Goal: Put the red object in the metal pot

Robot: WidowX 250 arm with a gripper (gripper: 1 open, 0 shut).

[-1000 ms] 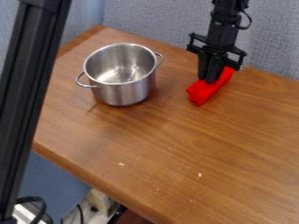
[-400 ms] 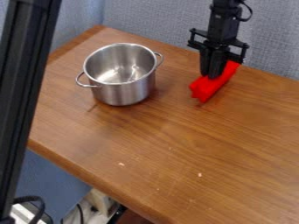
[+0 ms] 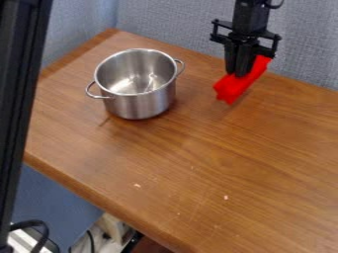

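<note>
The tabletop carries the same layout as a moment ago, and the metal pot has not shifted: it stands upright and empty, well off to the left of the jaws and a little nearer the camera. What has changed is on the right. The arm has drawn upward, and the gripper, pointing straight down, now sits higher in the view than it did a second ago. Its jaws are clamped on the upper end of the red object, which hangs tilted beneath them, its lower end dipping left and forward.

A second ago that block lay with its lower end on the wood; now its bottom edge looks clear of the surface, or very nearly so, though the angle makes the gap hard to judge.

For the task this reads as the pick-up done and the lift under way. The carry across to the pot and the release over its open mouth are not yet done.
</note>
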